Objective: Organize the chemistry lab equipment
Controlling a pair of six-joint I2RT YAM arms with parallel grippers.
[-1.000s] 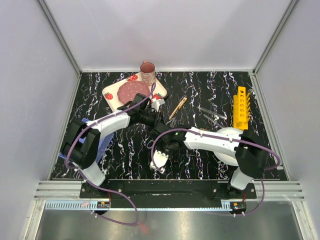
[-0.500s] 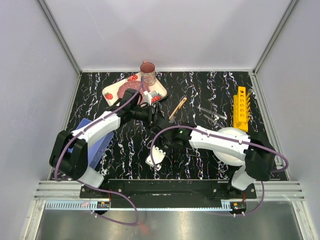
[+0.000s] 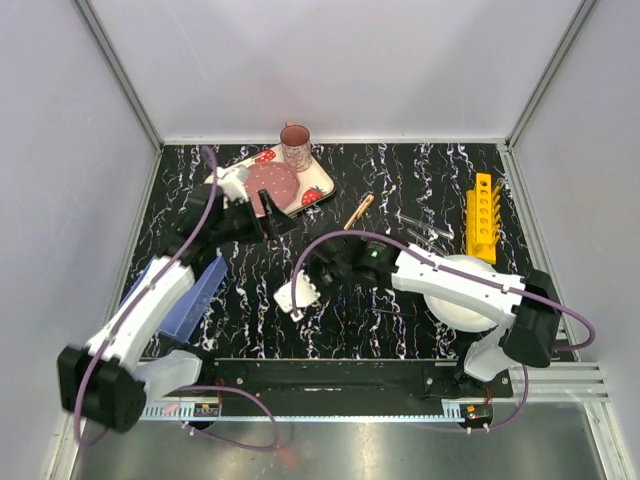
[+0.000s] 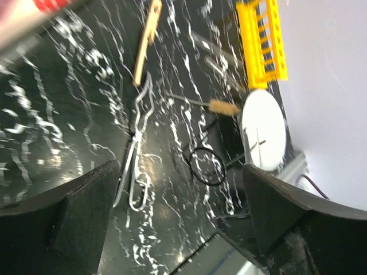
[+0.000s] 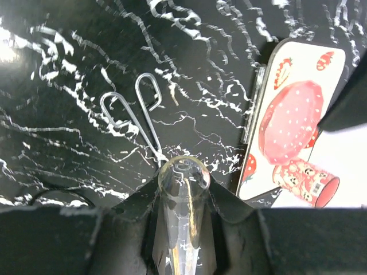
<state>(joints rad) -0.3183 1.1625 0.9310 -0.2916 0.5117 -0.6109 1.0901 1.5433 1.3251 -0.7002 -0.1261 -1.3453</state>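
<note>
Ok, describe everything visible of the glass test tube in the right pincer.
The thin clear glass test tube is colourless, its rounded closed end pointing away from the wrist camera. The right pincer is shut on it, a black finger on either side. Its tip juts past them toward the bent metal wire tong on the black marbled table; the other end is hidden.

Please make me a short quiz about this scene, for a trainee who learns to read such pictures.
1. True or false: the left gripper is shut.
2. What does the right gripper hold? A: glass tube. B: wire tong. C: mug.
3. Which colour has the rack on the table?
Key: 1 false; 2 A; 3 yellow.
</note>
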